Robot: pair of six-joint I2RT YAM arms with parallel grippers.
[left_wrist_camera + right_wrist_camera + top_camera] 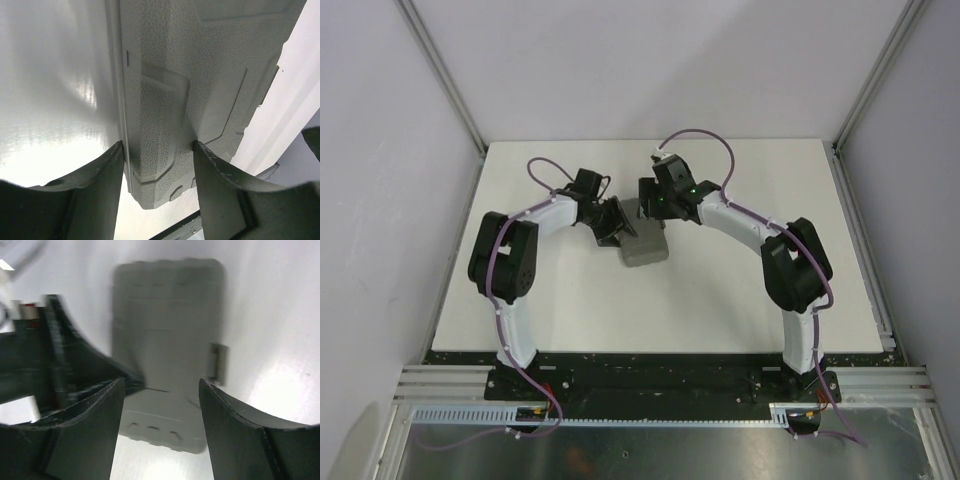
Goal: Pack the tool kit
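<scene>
Since the tool kit (644, 245) lies shut, lid up, at frame centre on the white table (740, 300), with no tool in sight outside it, I'd call this the closing/latching step, near the end.

Left gripper (157, 145): at the kit's left edge. Its fingers (95, 170) straddle one end of the textured shell, right against it. Can't tell if that's a pinch or just contact.

Right gripper (160, 382): jaws spread wide, hovering over the kit's upper end in the top view, nothing held. Its wrist view is blurred.

Latch tab (217, 361) sits mid-right in the right wrist view. Can't tell if it's snapped home.

Next, by my read: confirm the latch is seated and press it flat if not, with the left side bracing the shell against skidding.
</scene>
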